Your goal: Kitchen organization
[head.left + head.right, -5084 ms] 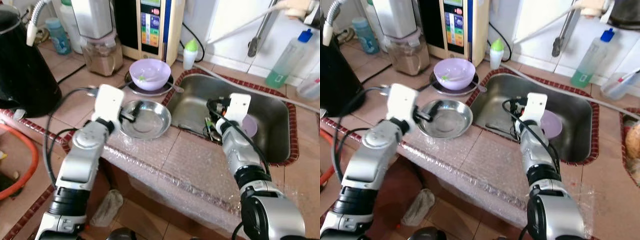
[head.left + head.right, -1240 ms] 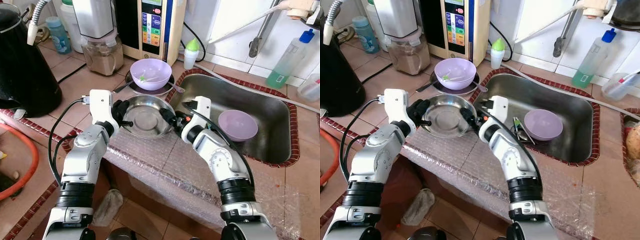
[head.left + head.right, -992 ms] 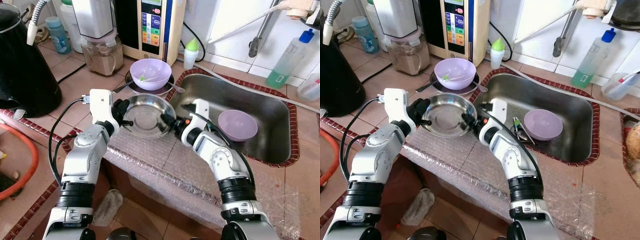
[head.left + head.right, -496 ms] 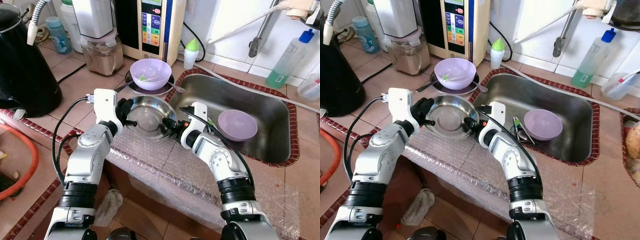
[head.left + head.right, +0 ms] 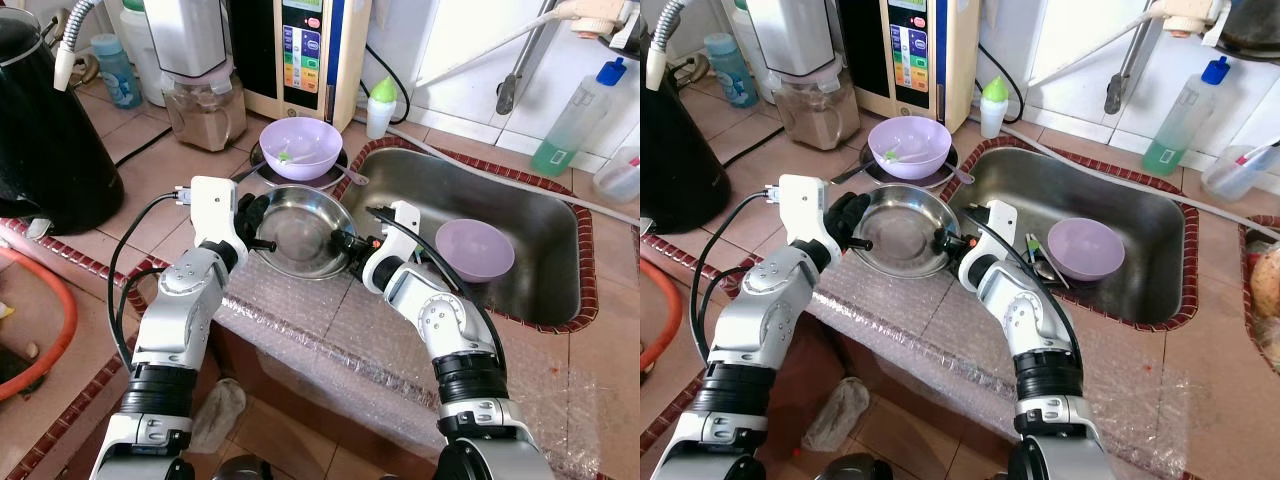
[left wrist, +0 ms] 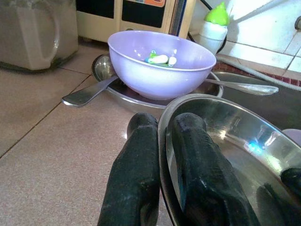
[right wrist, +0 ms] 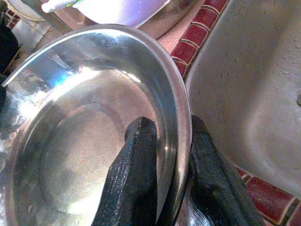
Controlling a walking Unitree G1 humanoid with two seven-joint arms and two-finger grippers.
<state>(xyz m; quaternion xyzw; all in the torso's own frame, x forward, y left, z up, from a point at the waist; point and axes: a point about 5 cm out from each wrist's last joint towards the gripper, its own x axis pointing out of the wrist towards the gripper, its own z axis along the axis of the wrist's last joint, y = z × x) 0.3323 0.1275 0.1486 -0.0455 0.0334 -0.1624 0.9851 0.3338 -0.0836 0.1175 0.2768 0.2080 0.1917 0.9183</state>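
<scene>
Both fingers on steel bowl rim

A pinkish tiled counter edged with red brick-pattern trim runs across the kitchen, its front edge covered in bubble wrap. A steel sink is set into the counter's right half, below a white tiled wall and a tap pipe. Along the counter's back edge stand a blender, a microwave oven and a small green-capped bottle. A black kettle occupies the left corner. Below, the floor is brown tile.
</scene>
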